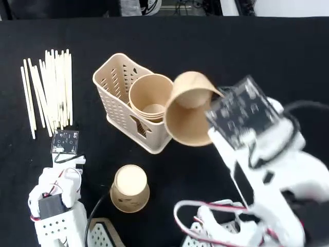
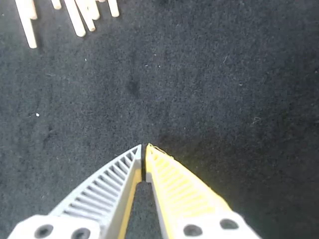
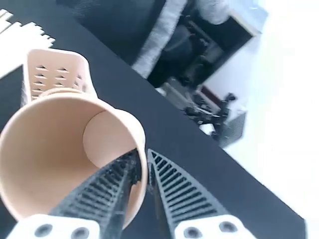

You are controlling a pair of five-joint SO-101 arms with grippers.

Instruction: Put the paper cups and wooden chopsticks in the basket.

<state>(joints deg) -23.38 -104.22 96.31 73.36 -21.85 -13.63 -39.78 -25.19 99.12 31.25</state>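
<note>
Cup point(image 1: 185, 119) sits pinched in the right gripper point(image 3: 144, 153), 3 o'clock of the basket point(image 1: 115, 77). Left gripper point(image 2: 144, 148) is closed, empty.

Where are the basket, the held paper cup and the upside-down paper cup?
basket point(image 1: 117, 82): high view, perforated inner wall.
held paper cup point(image 3: 55, 149): right wrist view, inner wall.
upside-down paper cup point(image 1: 130, 180): high view, its flat base.
</note>
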